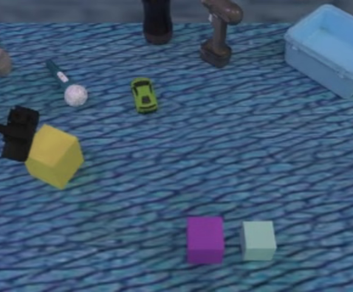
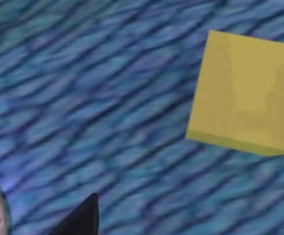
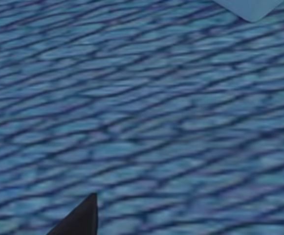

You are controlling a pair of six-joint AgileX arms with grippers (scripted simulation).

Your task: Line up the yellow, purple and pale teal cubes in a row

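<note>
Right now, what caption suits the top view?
Left pincer beside yellow cube; purple cube and teal cube already paired.

Big cube [image 1: 53, 156] far left; 2 smaller cubes [image 1: 205, 239] side-by-side front-centre.

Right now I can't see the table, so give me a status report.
Left hand beside yellow cube, not gripping it. Right arm out of frame. Purple cube and teal cube side by side at near edge. Path between clear; toy car farther back.
</note>
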